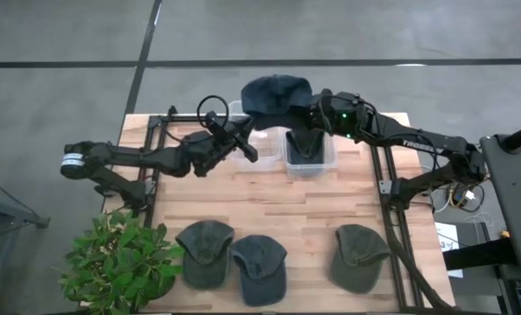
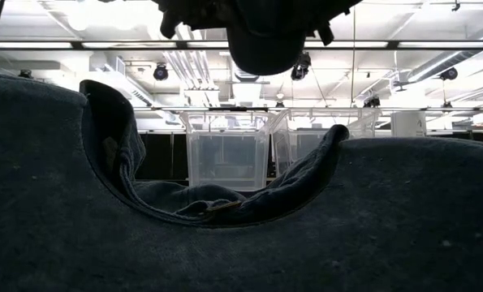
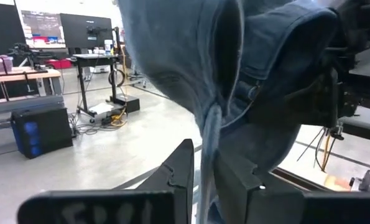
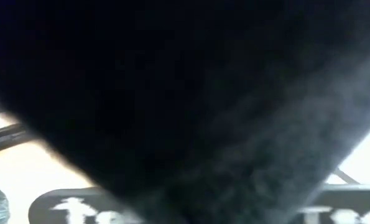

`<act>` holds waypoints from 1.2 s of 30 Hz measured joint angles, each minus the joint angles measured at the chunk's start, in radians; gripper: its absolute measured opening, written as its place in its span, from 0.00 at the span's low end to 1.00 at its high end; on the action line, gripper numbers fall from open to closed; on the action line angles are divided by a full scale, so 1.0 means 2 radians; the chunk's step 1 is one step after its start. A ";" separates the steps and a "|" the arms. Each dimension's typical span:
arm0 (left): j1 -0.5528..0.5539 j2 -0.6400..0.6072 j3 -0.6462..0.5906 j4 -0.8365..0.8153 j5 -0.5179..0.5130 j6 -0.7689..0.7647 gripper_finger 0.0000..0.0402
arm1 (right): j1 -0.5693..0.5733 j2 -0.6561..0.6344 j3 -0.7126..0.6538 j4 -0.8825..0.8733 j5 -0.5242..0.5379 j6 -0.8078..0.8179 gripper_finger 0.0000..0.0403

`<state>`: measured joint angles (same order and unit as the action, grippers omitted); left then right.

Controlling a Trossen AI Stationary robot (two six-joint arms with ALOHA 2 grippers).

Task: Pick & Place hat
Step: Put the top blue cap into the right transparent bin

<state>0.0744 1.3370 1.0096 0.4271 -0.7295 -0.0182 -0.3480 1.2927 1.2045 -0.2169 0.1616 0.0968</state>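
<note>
Wooden slats make up the table [image 1: 269,210], with three hats laid along its near edge: two green ones [image 1: 205,252] [image 1: 361,254] and a blue one [image 1: 260,267] between them. Two clear bins [image 1: 310,162] stand at the far edge, and a potted plant [image 1: 120,262] sits off the near left corner.

A blue denim hat [image 1: 276,94] hangs in the air above the far edge, over the bins. The right gripper [image 1: 306,112] is clenched on its right side, the cloth filling that arm's wrist view. The left gripper [image 3: 203,177] sits at the hat's lower left; its fingers [image 3: 181,171] stand a little apart with a fold of denim hanging between them, and whether they pinch it I cannot tell.

Judging by how it droops and folds, the hat is light, soft and floppy, neither fragile nor slippery. The brim or the stitched seam band looks like the firmest place to take hold; the crown would just collapse
</note>
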 joint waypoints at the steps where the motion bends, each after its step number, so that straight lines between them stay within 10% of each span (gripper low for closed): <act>1: 0.000 -0.001 0.000 0.000 -0.001 0.002 0.13 | -0.003 -0.002 0.000 -0.005 0.000 0.005 0.03; 15: 0.000 -0.064 0.000 -0.127 -0.057 0.062 0.14 | -0.131 -0.007 -0.003 -0.187 -0.104 0.198 0.03; 36: 0.001 -0.173 -0.013 -0.454 -0.120 -0.186 0.14 | -0.158 -0.007 -0.040 -0.271 -0.137 0.285 0.03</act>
<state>0.0767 0.9911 0.9843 -0.4819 -0.9699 -0.3899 -0.6646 1.2781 1.1242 -0.7586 -0.1125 0.6672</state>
